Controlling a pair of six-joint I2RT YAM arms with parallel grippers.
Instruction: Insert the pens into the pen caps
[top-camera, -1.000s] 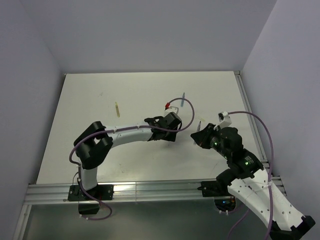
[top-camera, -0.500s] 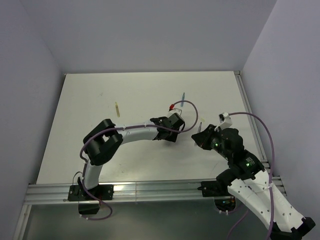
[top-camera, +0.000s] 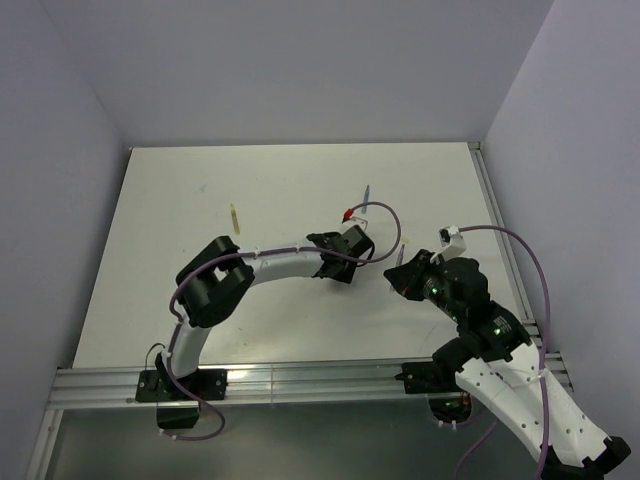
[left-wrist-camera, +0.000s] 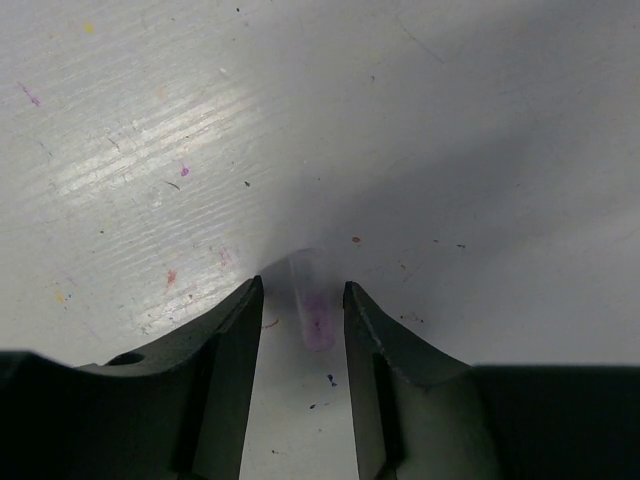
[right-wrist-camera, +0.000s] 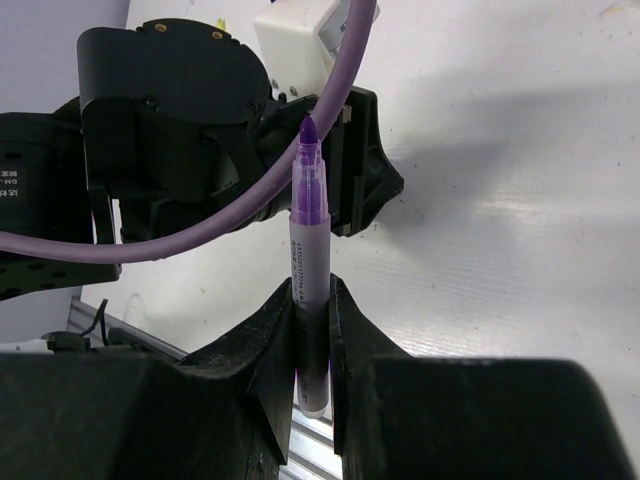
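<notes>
Left gripper (left-wrist-camera: 298, 292), jaws spread, straddles a pale pen cap (left-wrist-camera: 311, 312) lying flat on the tabletop (left-wrist-camera: 470, 140) — the cap's long axis runs along the slot between the jaws and touches neither. A plain closing should seize it across its width. Right gripper (right-wrist-camera: 310, 300) pinches the grey-purple pen (right-wrist-camera: 308, 215) — tip pointing out past the jaws.
</notes>
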